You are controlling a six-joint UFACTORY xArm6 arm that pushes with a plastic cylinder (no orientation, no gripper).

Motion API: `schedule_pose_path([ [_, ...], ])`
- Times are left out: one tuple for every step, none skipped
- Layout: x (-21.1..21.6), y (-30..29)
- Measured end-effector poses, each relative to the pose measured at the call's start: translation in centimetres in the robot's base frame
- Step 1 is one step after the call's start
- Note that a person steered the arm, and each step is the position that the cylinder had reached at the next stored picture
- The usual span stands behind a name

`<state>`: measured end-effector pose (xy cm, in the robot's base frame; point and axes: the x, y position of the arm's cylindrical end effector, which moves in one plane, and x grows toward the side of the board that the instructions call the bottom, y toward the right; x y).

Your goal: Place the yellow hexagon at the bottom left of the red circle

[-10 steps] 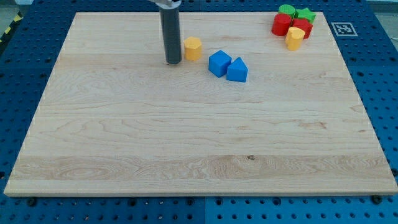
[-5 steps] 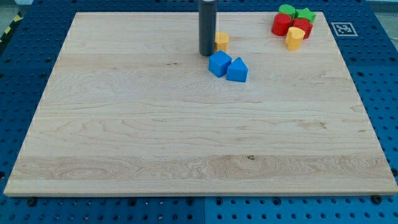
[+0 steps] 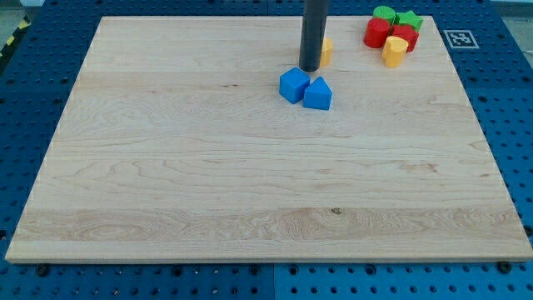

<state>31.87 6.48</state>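
Observation:
The yellow hexagon (image 3: 326, 52) lies near the board's top, mostly hidden behind my rod; only its right part shows. My tip (image 3: 310, 67) touches its left side. The red circle (image 3: 376, 33) sits at the view's top right, to the right of the hexagon and slightly higher, with a gap between them. It belongs to a tight cluster with a second red block (image 3: 405, 37), a green circle (image 3: 384, 13), a green star (image 3: 409, 19) and a yellow block (image 3: 395, 51).
A blue cube (image 3: 293, 85) and a blue triangular block (image 3: 317, 93) sit side by side just below my tip. The wooden board (image 3: 250, 183) lies on a blue perforated table. A printed marker (image 3: 460, 38) lies off the board's top right corner.
My rod has swept to the view's right and pushed the yellow hexagon right and slightly up, past the blue blocks, closer to the red circle. The other blocks have not moved.

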Motion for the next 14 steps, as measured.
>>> schedule_pose_path([
  [-0.2,0.0],
  [-0.6,-0.6],
  [-0.7,0.2],
  [-0.7,2.9],
  [-0.7,3.0],
  [-0.7,3.0],
  [-1.1,3.0],
  [-1.1,2.0],
  [-2.5,-1.4],
  [-4.0,-1.4],
  [-2.2,2.7],
  [-2.3,5.1],
  [-3.4,3.5],
  [-6.3,1.4],
])
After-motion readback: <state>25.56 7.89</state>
